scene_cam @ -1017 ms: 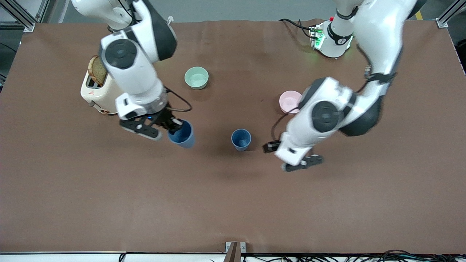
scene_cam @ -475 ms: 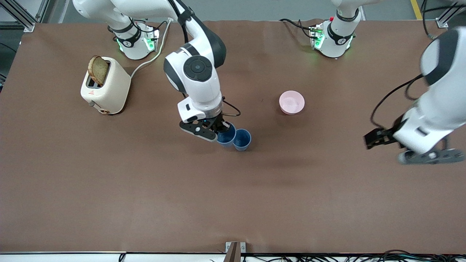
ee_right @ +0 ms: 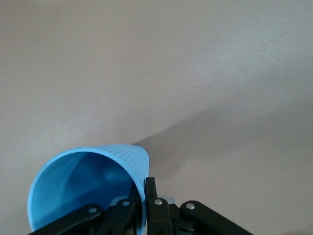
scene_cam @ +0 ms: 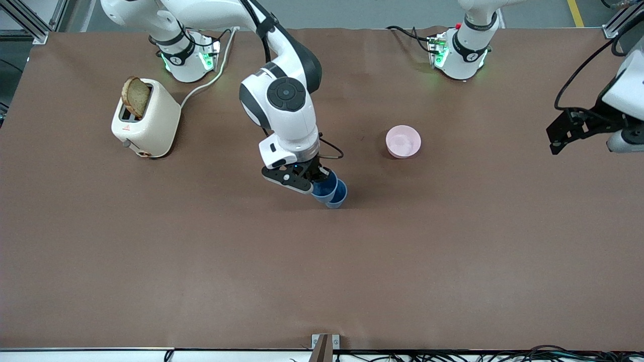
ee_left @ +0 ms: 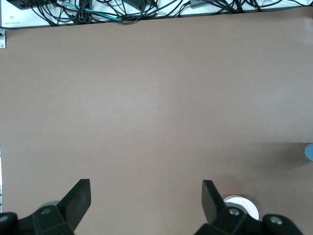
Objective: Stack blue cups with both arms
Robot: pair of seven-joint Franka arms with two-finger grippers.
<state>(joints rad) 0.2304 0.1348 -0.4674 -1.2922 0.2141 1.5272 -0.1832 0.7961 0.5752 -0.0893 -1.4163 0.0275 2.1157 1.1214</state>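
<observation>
My right gripper [scene_cam: 318, 177] is shut on the rim of a blue cup [scene_cam: 325, 186] and holds it tilted over the second blue cup [scene_cam: 339, 196], which stands near the table's middle. The two overlap in the front view; I cannot tell whether they touch. In the right wrist view the fingers [ee_right: 150, 188] pinch the held cup's [ee_right: 88, 186] wall. My left gripper [scene_cam: 568, 131] is open and empty, up over the left arm's end of the table. Its fingers [ee_left: 80, 196] stand wide apart in the left wrist view.
A pink bowl [scene_cam: 403, 141] sits between the cups and the left arm's base; it also shows in the left wrist view [ee_left: 240, 204]. A cream toaster [scene_cam: 146, 120] with a bread slice stands at the right arm's end. The pale green bowl is hidden.
My right gripper has carried its blue cup toward the standing cup until it overlaps it. My left arm has drawn away to its own end of the table.
</observation>
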